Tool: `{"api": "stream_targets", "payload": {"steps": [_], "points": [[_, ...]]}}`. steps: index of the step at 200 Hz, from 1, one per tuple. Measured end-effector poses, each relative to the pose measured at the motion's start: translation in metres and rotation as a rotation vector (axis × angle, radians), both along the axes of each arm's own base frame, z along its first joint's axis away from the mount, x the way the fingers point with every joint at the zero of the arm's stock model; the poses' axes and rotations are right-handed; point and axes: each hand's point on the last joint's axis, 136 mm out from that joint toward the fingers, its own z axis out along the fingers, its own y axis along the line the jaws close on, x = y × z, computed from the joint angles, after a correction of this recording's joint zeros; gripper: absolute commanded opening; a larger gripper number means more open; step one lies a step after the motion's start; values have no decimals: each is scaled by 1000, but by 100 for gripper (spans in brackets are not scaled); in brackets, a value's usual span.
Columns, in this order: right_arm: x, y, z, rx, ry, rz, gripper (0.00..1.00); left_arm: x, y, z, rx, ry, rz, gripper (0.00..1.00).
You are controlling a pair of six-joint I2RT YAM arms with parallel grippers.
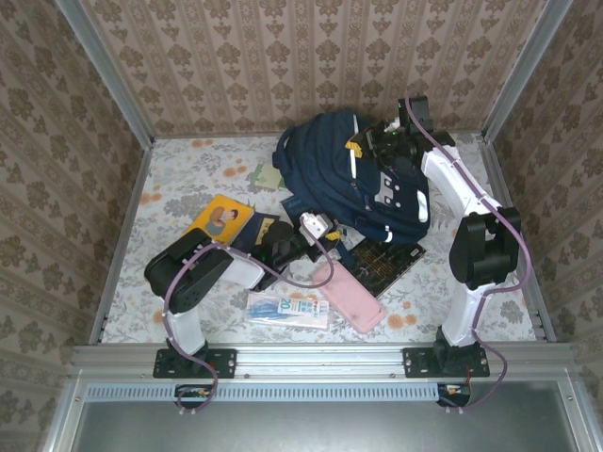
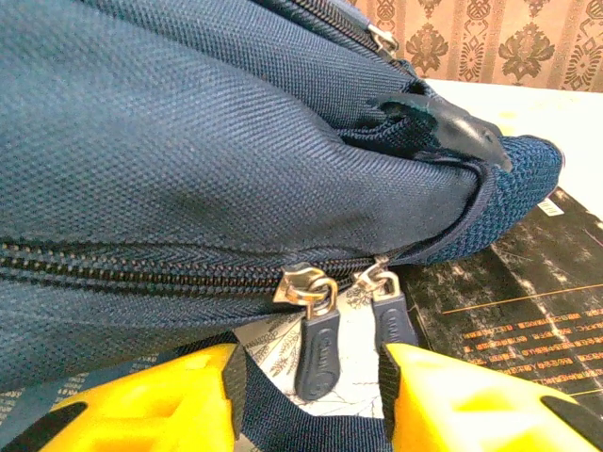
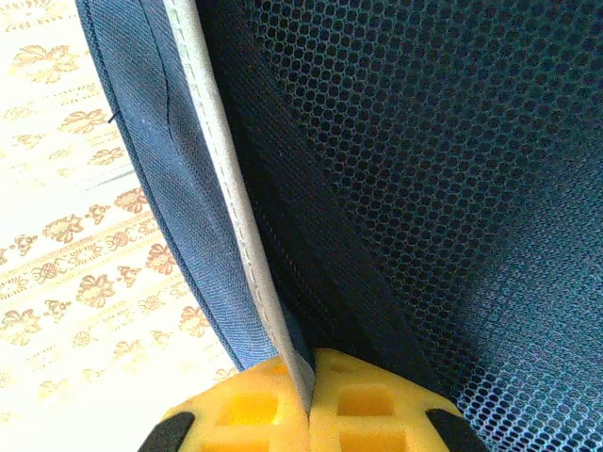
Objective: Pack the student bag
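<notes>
The backpack [image 1: 349, 179] lies at the far side of the table [image 1: 179, 174], a little right of the middle, and from where I stand the packing looks barely begun. The things I take to be meant for it are all out on the table on the bag's near side: a yellow book [image 1: 221, 218] to the left, a black book [image 1: 388, 262] half under the bag's near edge, a pink pencil case [image 1: 353, 299] just beside that, and a flat blue-and-white packet [image 1: 287, 309] nearest the arms.

The zip that the left wrist camera looks along is closed, its two pulls [image 2: 318, 347] hanging side by side. The left gripper [image 2: 311, 400] sits at the bag's near-left edge with its fingers spread; the pulls hang in the gap between them, and neither looks pinched. The right gripper [image 3: 311, 391] is at the far right of the bag, its fingers pressed together on a pale-trimmed edge of the fabric beside the mesh back, apparently steadying it.

By my reckoning, opening the zip comes first, and then every item has to go in.
</notes>
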Motion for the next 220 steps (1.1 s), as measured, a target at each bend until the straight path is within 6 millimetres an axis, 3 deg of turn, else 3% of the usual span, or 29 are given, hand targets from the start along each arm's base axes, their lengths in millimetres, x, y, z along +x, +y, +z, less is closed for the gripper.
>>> {"api": "stream_targets", "payload": {"steps": [55,157,220], "points": [[-3,-1,5,1,-11,-1,0,3,-2,-6,-4,25,9,41],[-5,-1,2,2,-12,0,0,11,-13,4,-53,43,16,42],[-7,1,-2,0,-8,3,0,4,-18,2,-62,69,-3,9]]}}
